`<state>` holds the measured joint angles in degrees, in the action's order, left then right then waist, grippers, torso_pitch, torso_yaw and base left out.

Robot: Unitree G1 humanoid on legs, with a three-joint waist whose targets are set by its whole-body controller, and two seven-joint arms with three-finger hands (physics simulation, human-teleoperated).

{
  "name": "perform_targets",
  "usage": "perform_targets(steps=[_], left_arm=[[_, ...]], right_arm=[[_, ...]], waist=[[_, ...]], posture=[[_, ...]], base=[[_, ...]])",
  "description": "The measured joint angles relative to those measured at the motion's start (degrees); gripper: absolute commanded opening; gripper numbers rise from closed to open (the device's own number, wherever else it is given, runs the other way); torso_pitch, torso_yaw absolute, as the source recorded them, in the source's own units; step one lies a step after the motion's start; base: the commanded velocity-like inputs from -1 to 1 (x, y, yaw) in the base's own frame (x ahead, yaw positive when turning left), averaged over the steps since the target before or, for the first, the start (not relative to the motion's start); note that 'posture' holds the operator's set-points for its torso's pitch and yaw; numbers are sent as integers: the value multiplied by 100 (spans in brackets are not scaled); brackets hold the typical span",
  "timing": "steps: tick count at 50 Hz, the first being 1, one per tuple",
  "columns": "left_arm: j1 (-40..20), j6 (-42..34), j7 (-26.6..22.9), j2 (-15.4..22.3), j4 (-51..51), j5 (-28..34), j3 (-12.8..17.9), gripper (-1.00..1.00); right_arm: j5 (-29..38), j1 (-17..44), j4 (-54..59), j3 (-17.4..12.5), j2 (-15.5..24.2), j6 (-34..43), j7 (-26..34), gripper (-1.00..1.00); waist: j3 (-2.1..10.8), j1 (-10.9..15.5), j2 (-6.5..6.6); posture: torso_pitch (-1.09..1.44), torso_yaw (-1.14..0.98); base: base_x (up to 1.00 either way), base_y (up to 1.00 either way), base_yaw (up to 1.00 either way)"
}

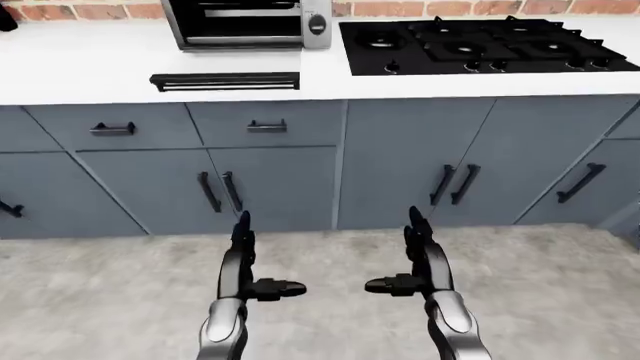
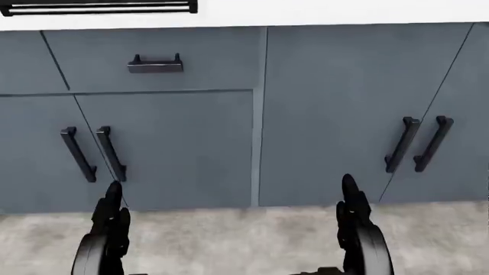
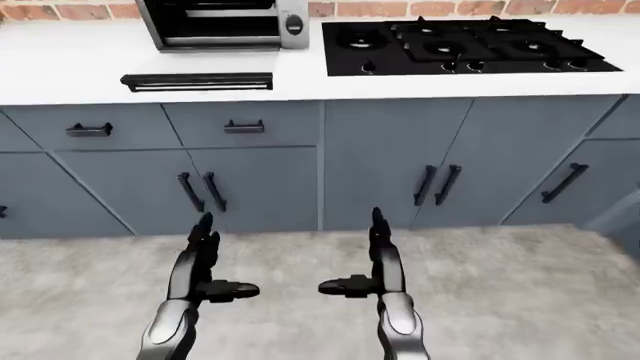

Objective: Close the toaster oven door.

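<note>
Views: both eye views are taking in the toaster oven point(image 1: 245, 22), its dropped door point(image 1: 225, 81) and the gas cooktop point(image 1: 480, 45); the head view is showing only the door's edge at top left, cabinet fronts point(image 2: 336, 114) and the hands' upper fingers.
Toaster oven: sitting at the top left of the white table point(image 1: 80, 67), against the brick wall point(image 1: 90, 9); silver boxy shell, dark cavity, round knob on its right side.
Door: lying flat and open, a black slab with a long bar handle along its near edge.
Surfaces: matte blue-grey cabinets with black bar pulls; mottled grey concrete floor point(image 1: 100, 285).
Left hand point(image 1: 250, 262): hanging released, fingers spread, grasping nothing.
Right hand point(image 1: 415, 259): likewise released, thumb pointing inward.
Relation: both hands are hovering low over the floor, well apart from the door, which is lying above and slightly left of the left hand.
</note>
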<state>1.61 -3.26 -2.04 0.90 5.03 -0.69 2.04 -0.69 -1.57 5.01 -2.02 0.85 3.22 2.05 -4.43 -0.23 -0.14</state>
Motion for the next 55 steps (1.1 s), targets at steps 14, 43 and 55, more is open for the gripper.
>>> perform_targets(steps=[14, 43, 55], left_arm=[[-275, -505, -279, 346, -922, -154, 503, 100], [-1493, -2755, -168, 2089, -2746, -1411, 2692, 100], [-1769, -3067, 20, 2589, -2809, -1913, 3122, 100]], right_arm=[[-137, 235, -1235, -139, 124, 787, 122, 100], [-974, 2158, -3670, -1376, 1309, 3637, 145, 100], [-1327, 2700, -3688, -1540, 1800, 4005, 140, 100]], waist=[[320, 45, -8], [281, 27, 54], [224, 26, 69]], posture=[[0, 0], [0, 0], [0, 0]], base=[[0, 0, 0], [0, 0, 0], [0, 0, 0]])
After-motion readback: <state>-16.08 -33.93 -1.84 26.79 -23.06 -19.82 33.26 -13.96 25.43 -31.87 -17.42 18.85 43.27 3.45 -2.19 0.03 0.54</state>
